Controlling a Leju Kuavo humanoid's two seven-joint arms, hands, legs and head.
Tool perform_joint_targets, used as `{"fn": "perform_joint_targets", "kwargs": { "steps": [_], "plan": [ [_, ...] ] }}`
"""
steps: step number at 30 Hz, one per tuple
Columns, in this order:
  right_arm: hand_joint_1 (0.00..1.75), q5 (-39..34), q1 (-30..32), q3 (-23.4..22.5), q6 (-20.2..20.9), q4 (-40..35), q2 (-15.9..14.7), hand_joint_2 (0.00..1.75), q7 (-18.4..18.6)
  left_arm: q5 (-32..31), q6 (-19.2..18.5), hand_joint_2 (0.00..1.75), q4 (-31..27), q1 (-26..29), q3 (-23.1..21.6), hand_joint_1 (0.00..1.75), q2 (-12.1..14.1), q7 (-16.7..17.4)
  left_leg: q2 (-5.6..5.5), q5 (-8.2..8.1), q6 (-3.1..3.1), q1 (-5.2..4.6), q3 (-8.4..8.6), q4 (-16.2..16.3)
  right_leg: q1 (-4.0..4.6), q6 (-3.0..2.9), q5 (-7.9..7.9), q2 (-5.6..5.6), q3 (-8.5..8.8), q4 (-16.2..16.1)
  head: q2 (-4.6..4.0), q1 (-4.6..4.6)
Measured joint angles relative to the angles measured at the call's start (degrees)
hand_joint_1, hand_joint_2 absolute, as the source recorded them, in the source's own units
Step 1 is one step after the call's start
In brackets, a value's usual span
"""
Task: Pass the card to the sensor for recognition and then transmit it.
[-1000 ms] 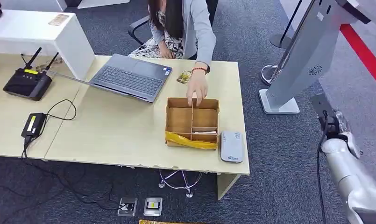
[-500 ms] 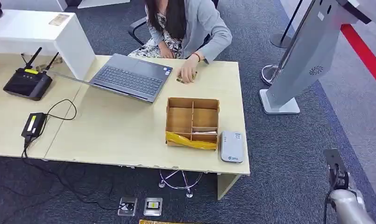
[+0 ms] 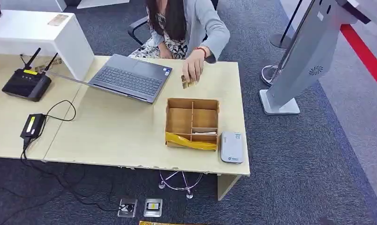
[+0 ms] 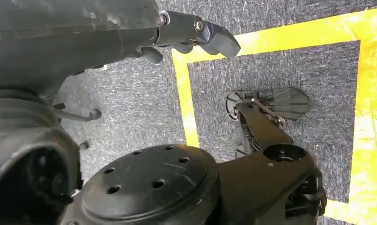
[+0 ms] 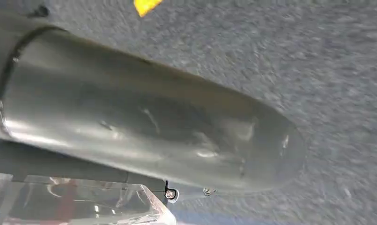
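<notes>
A person seated behind the desk pinches a small patterned card [image 3: 187, 83] just above the tabletop, between the laptop and the cardboard box. The grey-white card sensor [image 3: 232, 146] lies flat at the desk's front right corner, beside the box. My left hand [image 4: 177, 37] hangs over the carpet, its grey thumb stretched out and nothing in it. In the right wrist view a smooth grey part of my right hand [image 5: 153, 126] is blurred over the carpet, and its fingers are hidden.
A partitioned cardboard box [image 3: 192, 121] with yellow tape stands left of the sensor. An open laptop [image 3: 130, 77], a router [image 3: 26, 83] and a power brick [image 3: 33, 125] lie further left. A slanted grey kiosk [image 3: 308, 51] stands right of the desk. Yellow tape [image 4: 186, 108] marks the floor.
My right arm has dropped out of the head view. The person's hand left the box, went to the card beside the laptop and lifted it.
</notes>
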Motion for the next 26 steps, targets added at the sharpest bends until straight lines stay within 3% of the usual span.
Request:
{"fn": "perform_joint_targets", "kwargs": {
  "steps": [7, 14, 19, 24, 25, 26],
  "plan": [
    [0.00, 0.0, 1.6, -1.7, 0.1, 1.1, 2.6, 0.00, -0.1, 0.7, 0.7, 0.00, 0.0, 0.0, 0.2, 0.00, -0.4, 0.0, 0.00, 0.00, 0.00, 0.00, 0.05, 0.0, 0.00, 0.00, 0.00, 0.05, 0.02, 0.0, 0.00, 0.02],
    [0.00, 0.5, 2.4, -2.4, -1.4, 2.0, 5.4, 0.00, 5.1, 1.4, 1.7, 0.00, 0.0, 0.0, 1.2, 0.00, -1.4, -0.8, 0.03, 0.00, 0.00, 0.01, 0.04, 0.0, 0.01, 0.00, 0.00, 0.12, 0.02, 0.0, 0.00, 0.04],
    [0.00, 0.4, 2.6, -2.8, -1.8, 2.5, 6.8, 0.00, 6.7, 1.5, 2.0, 0.00, 0.0, 0.0, 1.6, 0.00, -1.8, -0.8, 0.04, 0.00, 0.00, 0.00, 0.04, 0.0, 0.00, 0.00, 0.00, 0.14, 0.02, 0.0, 0.00, 0.02],
    [0.00, 0.4, 2.6, -2.8, -1.9, 2.5, 6.8, 0.00, 6.8, 1.6, 2.0, 0.00, 0.0, 0.0, 1.6, 0.00, -1.8, -0.8, 0.04, 0.00, 0.00, 0.00, 0.04, 0.0, 0.00, 0.00, 0.00, 0.15, 0.02, 0.0, 0.02, 0.04],
    [0.00, 1.3, 2.7, -2.8, -1.7, 2.5, 7.3, 0.00, 6.8, 2.0, 2.4, 0.00, 0.0, 0.1, 2.0, 0.00, -1.9, 1.7, 0.04, 0.00, 0.00, 0.00, 0.05, 0.0, 0.00, 0.00, 0.00, 0.15, 0.02, 0.0, 0.00, 0.04],
    [0.00, 1.9, 2.8, -2.8, -1.1, 2.5, 7.8, 0.00, 4.8, 3.0, 4.0, 0.00, 0.0, 0.1, 2.6, 0.00, -2.1, 1.1, 0.04, 0.00, 0.00, 0.00, 0.05, 0.0, 0.00, 0.00, 0.00, 0.14, 0.02, 0.0, 0.02, 0.00]
  ]
}}
